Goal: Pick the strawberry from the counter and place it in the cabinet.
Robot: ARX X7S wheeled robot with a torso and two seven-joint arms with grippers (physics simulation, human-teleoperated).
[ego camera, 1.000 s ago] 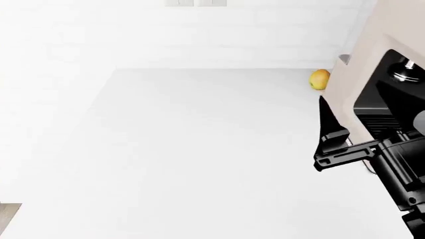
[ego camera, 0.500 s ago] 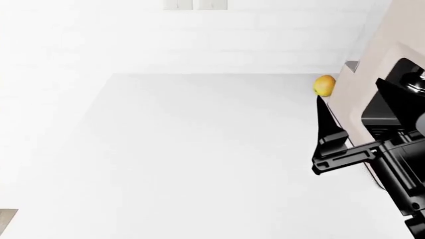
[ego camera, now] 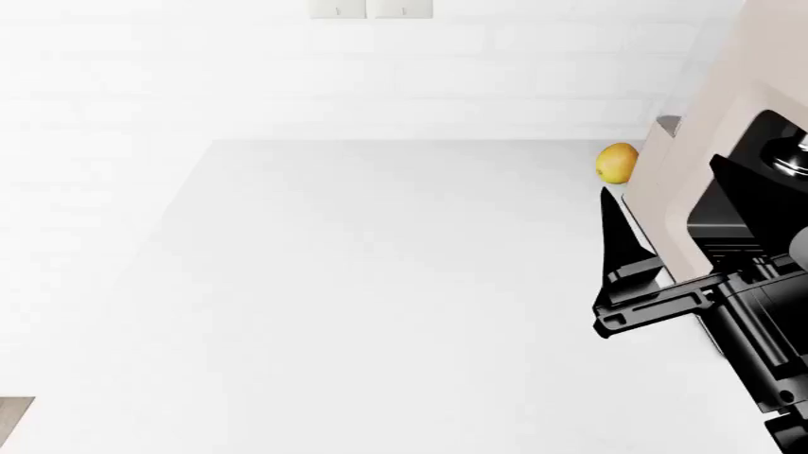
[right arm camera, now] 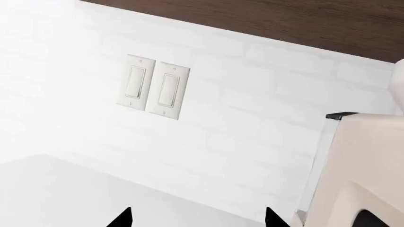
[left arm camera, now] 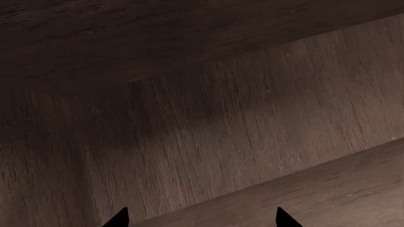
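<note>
The strawberry does not show in any view. The white counter (ego camera: 378,284) lies broad and bare in the head view, and part of it shows in the right wrist view (right arm camera: 57,189). My right gripper (ego camera: 622,248) hovers over the counter's right side beside a beige machine; its fingertips stand apart with nothing between them (right arm camera: 197,220). My left gripper (left arm camera: 200,220) is out of the head view. It is open and empty, its tips facing dark wooden cabinet panels (left arm camera: 189,118). The cabinet's dark underside shows above the wall (right arm camera: 284,23).
A round yellow fruit (ego camera: 615,163) sits at the back right of the counter against a beige coffee machine (ego camera: 707,142). Two white wall switches (right arm camera: 154,86) are on the white brick wall behind. The counter's left edge shows at the lower left (ego camera: 15,416).
The head view has shifted slightly, so the yellow fruit and counter's back edge sit a little lower and to the right. The right gripper has barely moved.
</note>
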